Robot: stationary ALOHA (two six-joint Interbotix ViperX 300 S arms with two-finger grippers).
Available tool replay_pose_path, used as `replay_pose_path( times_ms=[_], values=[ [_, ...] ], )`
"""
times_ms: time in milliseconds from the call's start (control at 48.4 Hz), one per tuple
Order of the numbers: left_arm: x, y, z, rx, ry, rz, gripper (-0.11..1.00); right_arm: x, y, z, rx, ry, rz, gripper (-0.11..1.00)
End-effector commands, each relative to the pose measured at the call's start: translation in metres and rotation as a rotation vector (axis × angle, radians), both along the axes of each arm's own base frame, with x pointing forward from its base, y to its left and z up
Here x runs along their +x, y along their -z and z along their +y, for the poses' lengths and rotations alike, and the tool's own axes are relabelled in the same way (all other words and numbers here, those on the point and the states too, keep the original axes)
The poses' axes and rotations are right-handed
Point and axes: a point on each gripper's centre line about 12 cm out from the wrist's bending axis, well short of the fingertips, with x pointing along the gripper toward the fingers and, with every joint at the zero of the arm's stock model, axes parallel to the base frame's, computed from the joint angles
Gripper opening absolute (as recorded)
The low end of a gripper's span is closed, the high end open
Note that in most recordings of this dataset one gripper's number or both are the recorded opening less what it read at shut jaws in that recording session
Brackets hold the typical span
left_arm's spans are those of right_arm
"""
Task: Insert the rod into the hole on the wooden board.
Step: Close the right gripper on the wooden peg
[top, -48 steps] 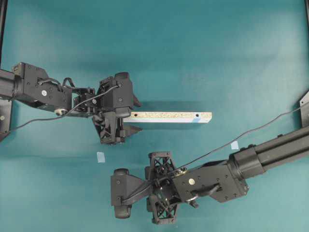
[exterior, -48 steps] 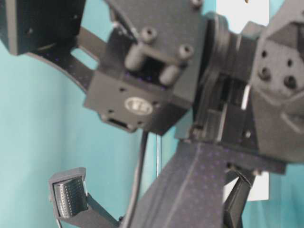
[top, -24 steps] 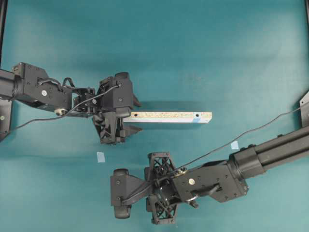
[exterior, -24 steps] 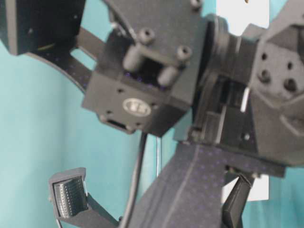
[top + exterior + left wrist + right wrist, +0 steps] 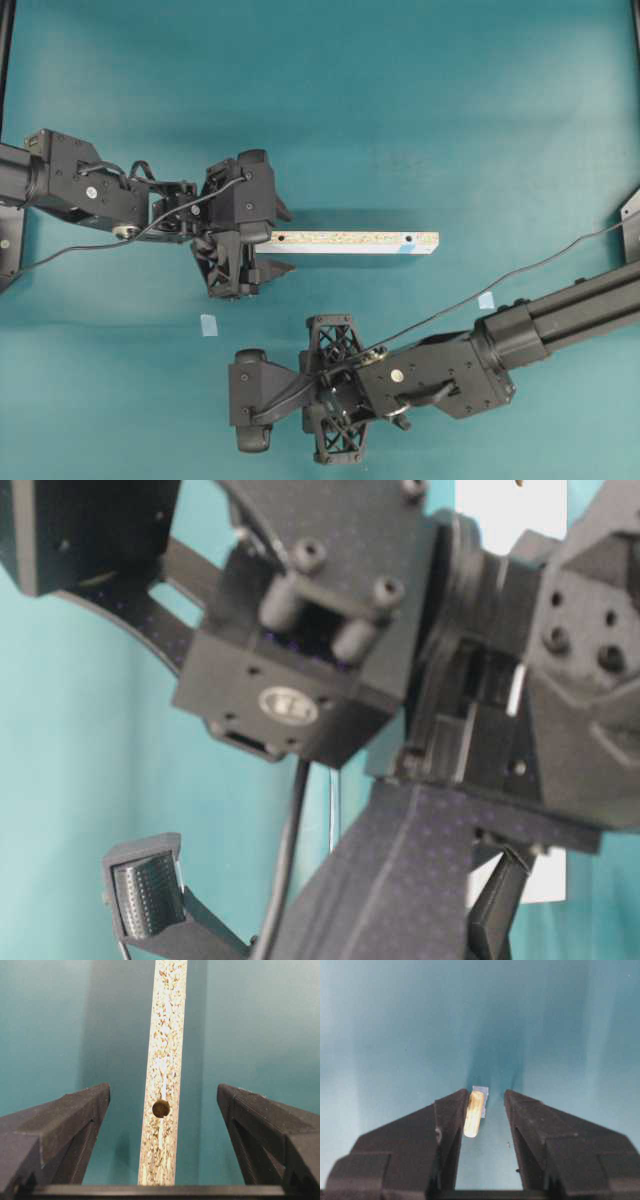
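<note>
The wooden board (image 5: pixel 350 241) lies lengthwise mid-table, speckled face up. The hole (image 5: pixel 408 240) with its blue mark is near the board's right end. My left gripper (image 5: pixel 281 240) stands open astride the left end, its fingers clear of both sides. In the left wrist view the board (image 5: pixel 162 1060) runs between the fingers, with the unmarked hole (image 5: pixel 160 1108) in sight. The rod (image 5: pixel 474 1114) lies on the table between the fingers of my right gripper (image 5: pixel 486 1097). It rests against the left finger (image 5: pixel 451 1115), with a gap to the right one. From overhead, the right wrist (image 5: pixel 335 395) hides the rod.
Two pale-blue tape squares (image 5: pixel 208 324) (image 5: pixel 486 299) lie on the teal table. Another tape square (image 5: pixel 481 1091) sits under the rod's far end. The right arm's cable (image 5: pixel 500 283) crosses below the board. Black arm parts (image 5: pixel 300 630) fill the table-level view.
The right arm's wrist has shifted very slightly. The left arm and the board have not moved.
</note>
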Motion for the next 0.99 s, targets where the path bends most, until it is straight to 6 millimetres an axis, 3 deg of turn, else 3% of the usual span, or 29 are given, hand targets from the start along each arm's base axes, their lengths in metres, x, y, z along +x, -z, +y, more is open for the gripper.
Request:
replay_pose_path(
  times_ms=[0,476,972],
  values=[
    [0.0025,-0.0067,-0.0011,-0.008,-0.005,-0.023,1.0,0.0061,-0.019,0.0066,0.019,-0.01,-0.052,0.39],
    [0.0011,-0.0059,-0.0011,-0.008,-0.005,-0.02,1.0,0.0118,-0.0143,0.0087,0.017,-0.009,-0.047,0.39],
    [0.0015,-0.0074,-0.0011,-0.008,-0.004,-0.023,1.0,0.0052,-0.0152,0.0063,-0.005,-0.005,0.003,0.39]
  ],
)
